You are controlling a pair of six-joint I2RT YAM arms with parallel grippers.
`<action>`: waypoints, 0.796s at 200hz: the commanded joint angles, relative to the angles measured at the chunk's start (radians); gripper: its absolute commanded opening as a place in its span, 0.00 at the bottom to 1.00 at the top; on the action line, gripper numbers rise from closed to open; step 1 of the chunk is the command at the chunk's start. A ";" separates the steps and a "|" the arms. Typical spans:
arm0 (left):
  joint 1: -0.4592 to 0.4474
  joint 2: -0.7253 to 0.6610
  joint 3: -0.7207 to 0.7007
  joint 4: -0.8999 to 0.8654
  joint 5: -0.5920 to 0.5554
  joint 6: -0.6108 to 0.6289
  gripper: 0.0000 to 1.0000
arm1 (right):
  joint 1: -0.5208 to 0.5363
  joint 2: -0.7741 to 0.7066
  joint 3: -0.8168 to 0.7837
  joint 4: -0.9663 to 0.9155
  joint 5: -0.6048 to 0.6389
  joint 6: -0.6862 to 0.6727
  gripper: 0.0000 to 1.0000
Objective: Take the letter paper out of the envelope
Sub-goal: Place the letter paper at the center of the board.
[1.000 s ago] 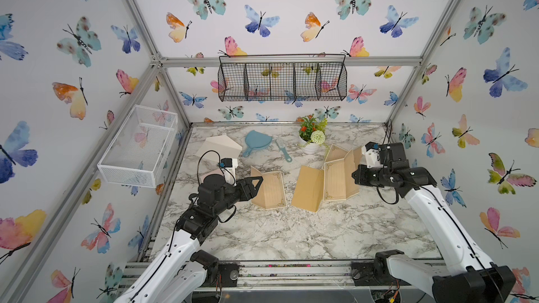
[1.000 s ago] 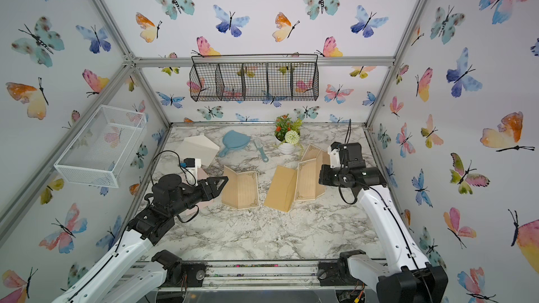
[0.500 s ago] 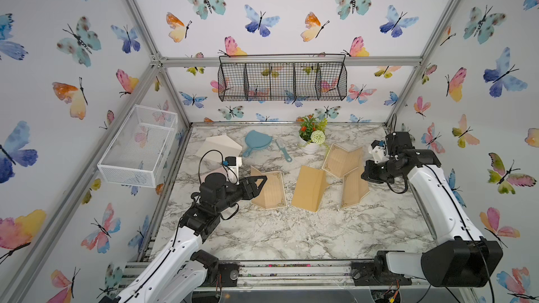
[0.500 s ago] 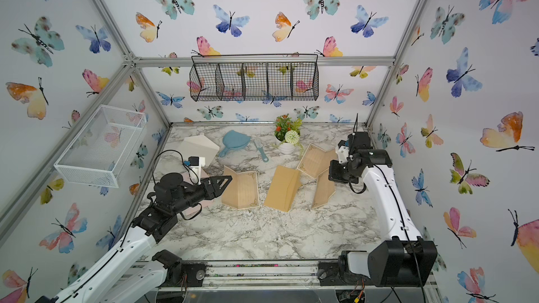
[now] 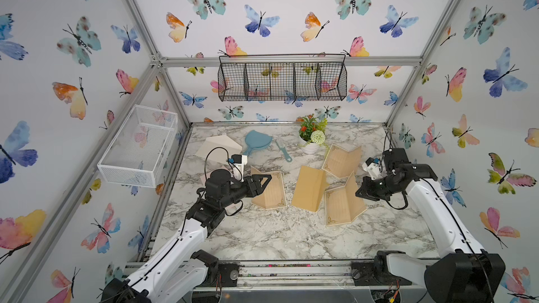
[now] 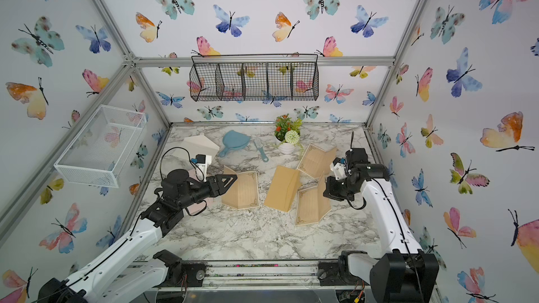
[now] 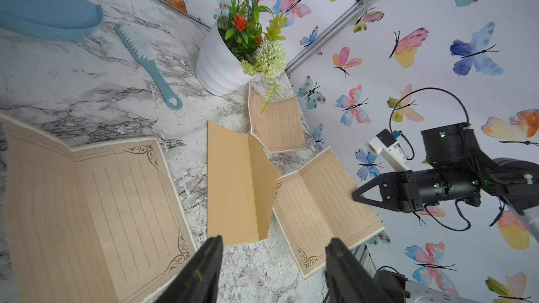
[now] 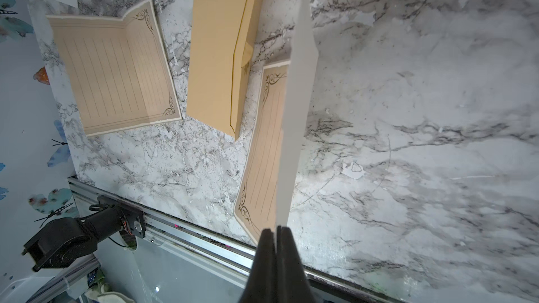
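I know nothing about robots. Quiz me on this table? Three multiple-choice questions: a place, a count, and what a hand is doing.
1. Where is the plain brown envelope? A) the table's front edge B) mid-table, between lined sheets C) the back corner
2. How many lined sheets lie out? A) one B) three C) five
3. The right hand is: A) wide open B) gripping the envelope C) shut on a sheet's edge
Answers: B, both top views show it central; B, one left, two right; C, the right wrist view shows paper pinched in it.
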 commanded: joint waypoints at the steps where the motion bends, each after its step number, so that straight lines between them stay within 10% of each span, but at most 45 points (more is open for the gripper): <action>1: 0.007 0.015 0.037 0.022 0.074 0.006 0.60 | 0.009 0.039 -0.060 0.076 -0.123 -0.019 0.02; 36: 0.007 0.022 0.032 0.024 0.085 0.007 0.59 | 0.012 0.081 -0.163 0.171 -0.122 0.004 0.02; 109: 0.007 0.089 0.059 0.069 0.167 0.000 0.58 | 0.006 0.174 -0.151 0.156 0.384 0.168 0.03; 159: 0.007 0.061 0.071 0.031 0.182 0.012 0.58 | -0.018 0.221 -0.143 0.227 0.179 0.103 0.02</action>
